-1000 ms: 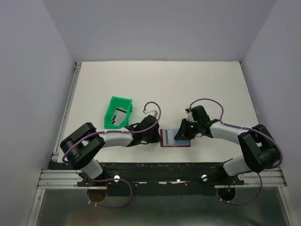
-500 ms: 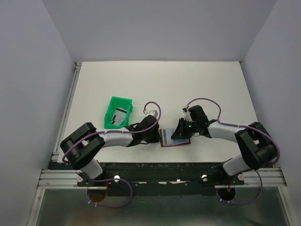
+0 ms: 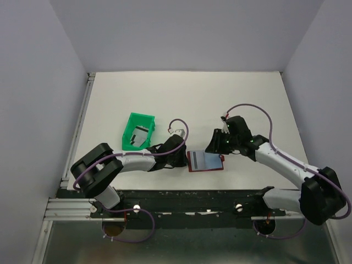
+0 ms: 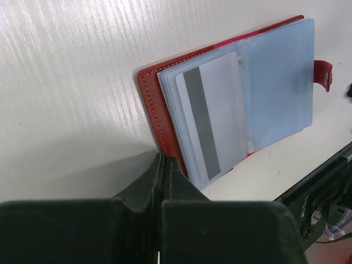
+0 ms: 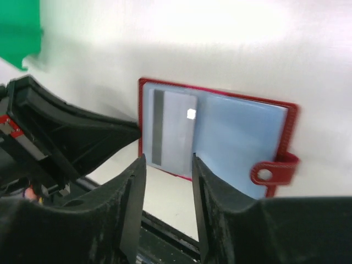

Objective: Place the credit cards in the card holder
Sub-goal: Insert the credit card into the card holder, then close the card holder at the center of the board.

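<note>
The card holder [image 3: 205, 161] lies open on the table, dark red outside and light blue inside [image 4: 278, 82] [image 5: 236, 143]. One credit card [image 4: 212, 121] [image 5: 173, 135], pale grey with a dark stripe, sits in its left sleeve. My left gripper [image 3: 183, 159] [image 4: 164, 159] is shut, its tips touching the holder's red left edge. My right gripper [image 3: 216, 144] [image 5: 168, 159] hangs open just behind and above the holder, with nothing between its fingers. More credit cards [image 3: 141, 133] lie in the green tray.
A green plastic tray [image 3: 132, 122] stands left of the holder, behind my left arm. The table's front edge and a black rail [image 3: 192, 193] run just in front of the holder. Grey walls close in on both sides.
The right gripper has opened and drawn back up and away from the holder, leaving the card in the sleeve. Its arm has swung out to the right. The left gripper has stayed put.
</note>
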Controlling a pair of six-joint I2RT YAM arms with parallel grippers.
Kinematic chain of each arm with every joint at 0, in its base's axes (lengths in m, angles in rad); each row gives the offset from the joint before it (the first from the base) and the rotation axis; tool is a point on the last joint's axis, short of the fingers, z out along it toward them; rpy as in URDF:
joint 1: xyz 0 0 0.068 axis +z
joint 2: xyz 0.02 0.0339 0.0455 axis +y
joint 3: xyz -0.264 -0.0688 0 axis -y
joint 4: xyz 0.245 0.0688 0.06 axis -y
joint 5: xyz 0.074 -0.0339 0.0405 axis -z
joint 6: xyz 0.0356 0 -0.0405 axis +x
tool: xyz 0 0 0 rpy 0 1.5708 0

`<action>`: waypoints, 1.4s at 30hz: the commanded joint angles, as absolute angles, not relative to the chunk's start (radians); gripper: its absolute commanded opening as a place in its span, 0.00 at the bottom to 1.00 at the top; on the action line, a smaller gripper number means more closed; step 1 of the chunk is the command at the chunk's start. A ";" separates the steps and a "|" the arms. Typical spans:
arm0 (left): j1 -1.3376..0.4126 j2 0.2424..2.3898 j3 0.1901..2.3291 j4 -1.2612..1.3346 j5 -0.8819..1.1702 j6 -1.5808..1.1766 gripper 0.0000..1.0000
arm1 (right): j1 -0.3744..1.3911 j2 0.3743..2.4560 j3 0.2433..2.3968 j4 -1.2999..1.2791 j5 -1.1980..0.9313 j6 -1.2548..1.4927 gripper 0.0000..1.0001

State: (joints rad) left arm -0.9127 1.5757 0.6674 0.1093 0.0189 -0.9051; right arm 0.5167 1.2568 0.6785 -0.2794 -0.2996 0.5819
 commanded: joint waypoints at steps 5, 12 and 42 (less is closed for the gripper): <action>-0.919 1.608 0.643 0.043 0.038 -0.882 0.00 | 0.520 1.206 0.762 -0.647 0.115 0.575 0.64; -0.919 1.603 0.644 0.038 0.037 -0.882 0.00 | 0.520 1.301 0.776 -0.629 0.100 0.583 0.67; -0.920 1.603 0.652 0.032 0.038 -0.873 0.00 | 0.523 1.215 0.721 -0.461 -0.018 0.511 0.00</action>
